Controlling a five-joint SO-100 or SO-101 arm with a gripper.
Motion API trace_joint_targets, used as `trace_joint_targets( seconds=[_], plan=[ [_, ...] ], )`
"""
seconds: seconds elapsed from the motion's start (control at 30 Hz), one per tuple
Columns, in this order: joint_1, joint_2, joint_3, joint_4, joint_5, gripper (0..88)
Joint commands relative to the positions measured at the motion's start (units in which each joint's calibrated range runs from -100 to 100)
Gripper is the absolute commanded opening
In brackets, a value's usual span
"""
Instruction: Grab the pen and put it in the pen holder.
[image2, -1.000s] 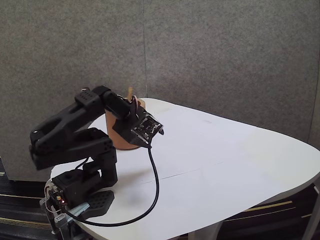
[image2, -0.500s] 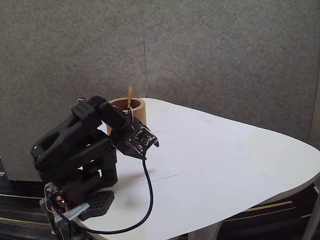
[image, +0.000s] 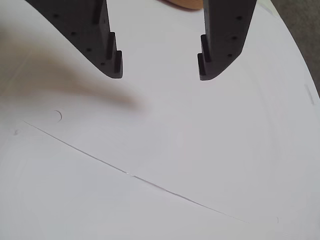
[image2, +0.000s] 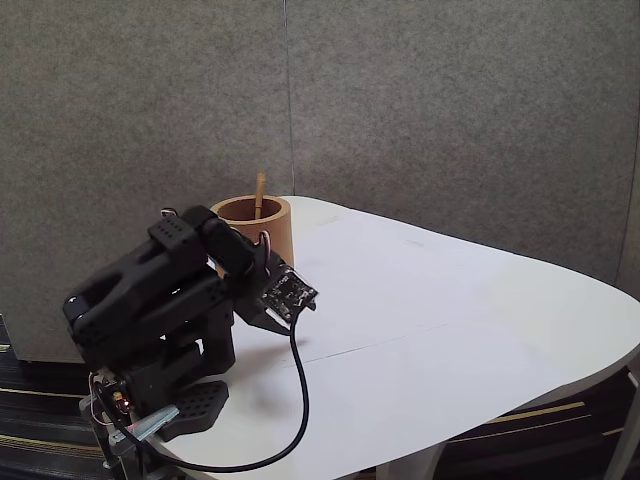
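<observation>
White table (image2: 450, 300), grey wall (image2: 450, 110)

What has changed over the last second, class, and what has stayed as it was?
The arm has folded back and down toward its base, drawing the gripper away from the pen holder. Its jaws stand open and empty over the table. The pen stays upright in the holder, and holder and table are unmoved.

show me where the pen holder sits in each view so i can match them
Wrist view: the pen holder is a tan sliver at the top edge, between the open tool's fingers.
Fixed view: left of centre, behind the arm, pen standing inside.
Shared landmark: the thin seam line across the white table.
</observation>
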Motion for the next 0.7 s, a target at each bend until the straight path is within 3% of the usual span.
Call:
trace_joint_targets(
  seconds=[0.0,0.67],
  plan=[
    [-0.2,-0.2,0.5,0.3,-0.2,21.0],
    [-0.3,-0.3,0.8,-0.3,-0.2,21.0]
  ],
)
